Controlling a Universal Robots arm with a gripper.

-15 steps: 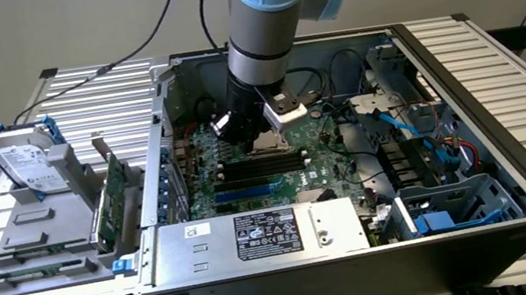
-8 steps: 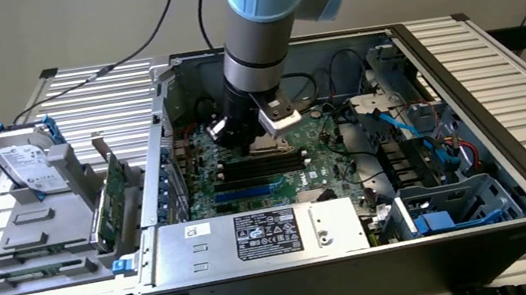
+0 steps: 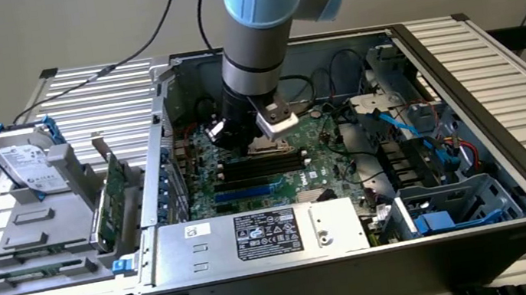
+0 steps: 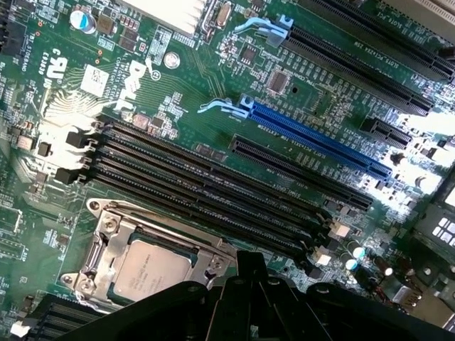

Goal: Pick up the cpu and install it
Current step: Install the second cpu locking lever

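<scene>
The cpu [image 4: 151, 268] sits flat in the socket [image 4: 106, 234] on the motherboard [image 4: 178, 92], inside the metal load frame, with nothing gripping it. The gripper [image 4: 245, 298] hangs just above the socket's edge, fingers pressed together and holding nothing. In the exterior view the arm [image 3: 254, 48] reaches straight down into the open case [image 3: 511, 151], with the gripper [image 3: 241, 137] low over the board. Risks, as judged from here: if the chip is not fully seated, any downward contact by the shut fingers could bend socket pins. Sideways travel at this height could strike the memory slots [image 4: 213, 188] just beside the socket, or snag the cables [image 3: 357, 76] on the far right of the case.
</scene>
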